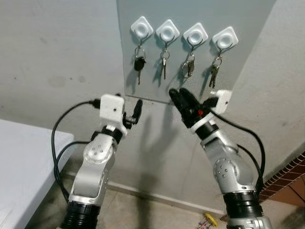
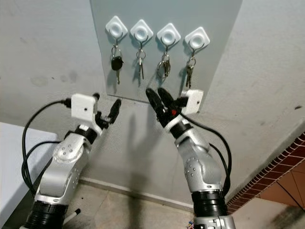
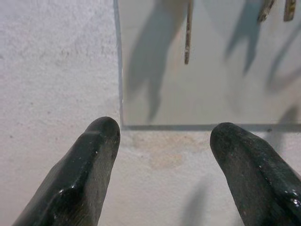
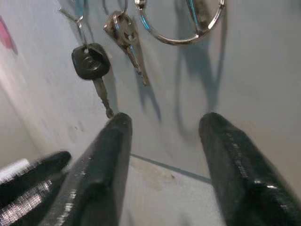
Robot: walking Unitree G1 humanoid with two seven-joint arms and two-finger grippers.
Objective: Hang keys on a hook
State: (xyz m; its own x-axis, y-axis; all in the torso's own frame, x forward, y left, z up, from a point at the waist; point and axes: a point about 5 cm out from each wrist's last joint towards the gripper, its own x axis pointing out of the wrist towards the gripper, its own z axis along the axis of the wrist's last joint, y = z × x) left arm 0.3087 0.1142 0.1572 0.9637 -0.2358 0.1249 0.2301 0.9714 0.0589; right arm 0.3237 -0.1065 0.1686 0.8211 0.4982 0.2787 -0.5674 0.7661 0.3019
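Black fingers of the right gripper [image 1: 183, 102] stand spread apart with nothing between them, tips aimed up at about 11 o'clock toward the lower edge of the grey panel [image 1: 238, 19]. In the right wrist view the 2 fingertips [image 4: 117, 127] frame bare panel just below the hanging keys, not touching them. Behind the fingers sits the white wrist camera block [image 1: 221, 100], then the silver right forearm, which slants down to about 5 o'clock with a black cable looping off its outer side.

Left gripper [image 1: 136, 112] is also parted and holds nothing; its fingers [image 3: 101, 141] point up at about 1 o'clock at the panel's lower left corner, near the wall but apart from it as far as can be judged. Its white camera block [image 1: 112, 107] sits at the wrist, and the silver left forearm drops to about 7 o'clock, with black cable curling out at 9 o'clock.

Keys: 4 white diamond hooks [image 1: 167, 31] run in a row across the panel, each carrying a set. From the robot's left: black-headed key [image 1: 138, 64], thin silver keys [image 1: 164, 59], bunch on a large ring [image 1: 188, 67], small bunch [image 1: 214, 74]. All 4 sets hang above both grippers, at about 12 o'clock.

White table surface [image 1: 19, 162] lies at the 8 o'clock corner.
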